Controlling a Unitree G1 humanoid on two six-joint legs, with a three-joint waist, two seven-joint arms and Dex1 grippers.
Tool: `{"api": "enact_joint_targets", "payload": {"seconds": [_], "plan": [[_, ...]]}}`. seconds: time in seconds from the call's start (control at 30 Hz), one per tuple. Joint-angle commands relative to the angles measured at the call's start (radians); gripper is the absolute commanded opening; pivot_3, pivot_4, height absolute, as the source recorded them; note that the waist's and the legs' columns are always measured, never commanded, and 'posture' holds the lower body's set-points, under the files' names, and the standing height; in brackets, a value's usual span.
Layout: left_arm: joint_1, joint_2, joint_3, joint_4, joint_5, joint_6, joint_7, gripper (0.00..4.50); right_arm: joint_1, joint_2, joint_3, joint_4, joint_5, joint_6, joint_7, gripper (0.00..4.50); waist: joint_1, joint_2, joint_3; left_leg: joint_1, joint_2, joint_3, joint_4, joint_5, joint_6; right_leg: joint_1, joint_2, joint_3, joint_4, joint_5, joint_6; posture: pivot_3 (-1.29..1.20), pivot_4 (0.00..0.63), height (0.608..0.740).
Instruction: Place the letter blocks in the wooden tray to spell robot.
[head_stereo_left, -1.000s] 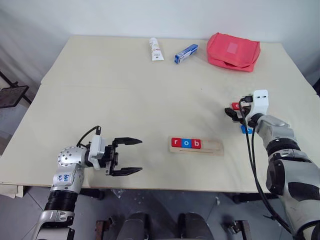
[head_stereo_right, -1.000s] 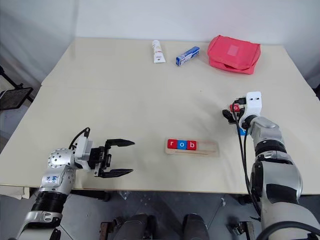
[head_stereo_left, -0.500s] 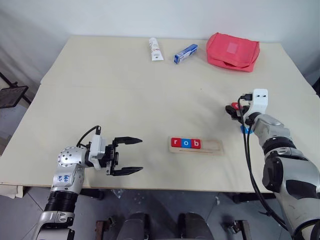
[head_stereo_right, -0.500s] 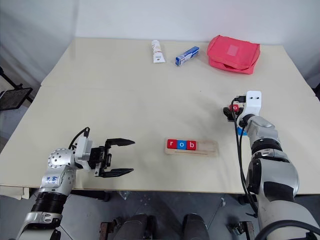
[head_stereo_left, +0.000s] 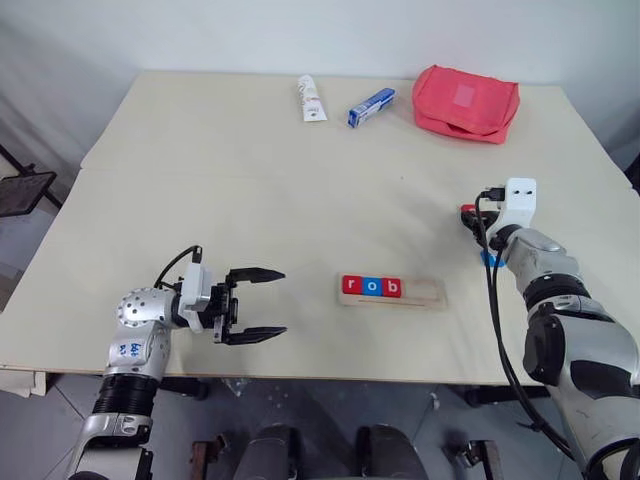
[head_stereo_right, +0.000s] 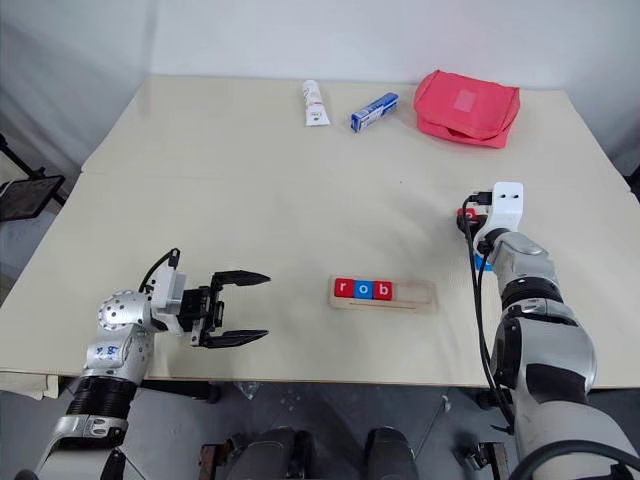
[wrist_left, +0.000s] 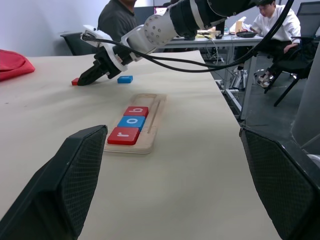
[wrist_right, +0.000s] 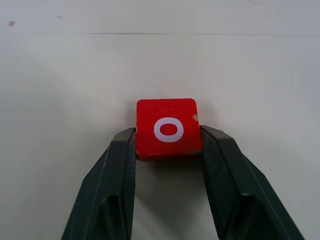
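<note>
Nearest the front edge of the pale tabletop, the left tool hovers with its two black fingers spread wide and nothing between them, pointing across toward the wooden tray.

The tray is a narrow strip of pale wood with rounded corners and a shallow groove along its length. It lies near the front edge, slightly right of the middle. Three letter blocks sit side by side in its left part: a red "r" block, a blue "o" block and a red "b" block, each a small flat square with a white lowercase letter. The right part of the groove is bare wood.

Farther back and to the right, the right tool has its fingers pressed against both sides of a red "o" block that lies flat on the tabletop; one corner of that tile is chipped. Just beside it lies a blue block, its letter too small to read.

Along the far edge lie a white tube, a blue-and-white box and a red pouch, well apart from the tray.
</note>
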Motion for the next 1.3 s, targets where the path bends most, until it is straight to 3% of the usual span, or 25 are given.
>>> {"api": "enact_joint_targets", "payload": {"seconds": [0.03, 0.07, 0.23, 0.3, 0.5, 0.63, 0.87, 1.3], "plan": [[-0.022, -0.008, 0.000, 0.021, -0.004, -0.020, -0.019, 4.50, 0.067, -0.014, -0.006, -0.239, 0.029, 0.074, 0.012, 1.46, 0.001, 0.000, 0.000, 0.000, 0.000, 0.000, 0.000, 0.000, 0.000, 0.000, 0.000, 0.000, 0.000, 0.000, 0.000, 0.00, 0.150, 0.740], [-0.027, -0.010, -0.001, 0.030, -0.003, -0.023, -0.023, 4.50, 0.094, -0.012, -0.007, -0.305, 0.037, 0.104, 0.009, 1.46, 0.001, 0.000, 0.000, 0.000, 0.000, 0.000, 0.000, 0.000, 0.000, 0.000, 0.000, 0.000, 0.000, 0.000, 0.000, 0.00, 0.150, 0.740], [-0.067, -0.028, -0.011, 0.108, 0.007, -0.046, -0.064, 4.50, 0.449, 0.007, -0.067, -1.136, 0.147, 0.506, -0.091, 1.46, 0.010, 0.001, 0.000, -0.001, 0.000, -0.003, -0.001, 0.000, 0.000, -0.001, 0.000, 0.001, 0.001, 0.000, 0.000, 0.00, 0.150, 0.740], [-0.088, -0.037, -0.016, 0.144, 0.012, -0.058, -0.079, 4.50, 0.551, 0.013, -0.110, -1.374, 0.188, 0.637, -0.134, 1.46, 0.025, 0.002, 0.000, -0.002, 0.000, -0.003, -0.001, 0.000, 0.000, -0.002, 0.000, 0.001, 0.001, 0.000, 0.000, 0.00, 0.150, 0.740], [-0.148, -0.059, -0.030, 0.233, 0.018, -0.089, -0.111, 4.50, 0.729, 0.072, -0.234, -1.814, 0.286, 0.921, -0.241, 1.46, 0.030, 0.002, 0.001, 0.000, -0.001, 0.000, 0.001, 0.000, 0.000, 0.000, 0.000, 0.001, 0.000, 0.000, 0.000, 0.00, 0.150, 0.740], [-0.173, -0.064, -0.037, 0.268, 0.017, -0.100, -0.132, 4.50, 0.857, 0.167, -0.295, -2.031, 0.334, 1.060, -0.295, 1.46, 0.032, 0.002, 0.001, 0.000, -0.001, -0.001, 0.000, 0.000, 0.000, 0.000, 0.000, 0.001, 0.001, 0.000, 0.000, 0.00, 0.150, 0.740], [-0.193, -0.062, -0.046, 0.297, 0.015, -0.107, -0.149, 4.50, 1.049, 0.306, -0.313, -2.144, 0.324, 1.097, -0.337, 1.46, 0.030, 0.002, 0.001, 0.001, -0.002, 0.000, -0.001, 0.000, 0.000, 0.000, 0.000, 0.003, 0.001, 0.000, 0.000, 0.00, 0.150, 0.740], [-0.165, -0.052, -0.045, 0.238, 0.005, -0.093, -0.125, 4.50, 1.062, 0.300, -0.210, -1.881, 0.271, 0.886, -0.292, 1.46, 0.027, 0.002, 0.001, 0.002, -0.002, 0.001, -0.001, 0.000, 0.000, 0.000, 0.000, 0.003, 0.001, 0.000, 0.000, 0.00, 0.150, 0.740]]}}
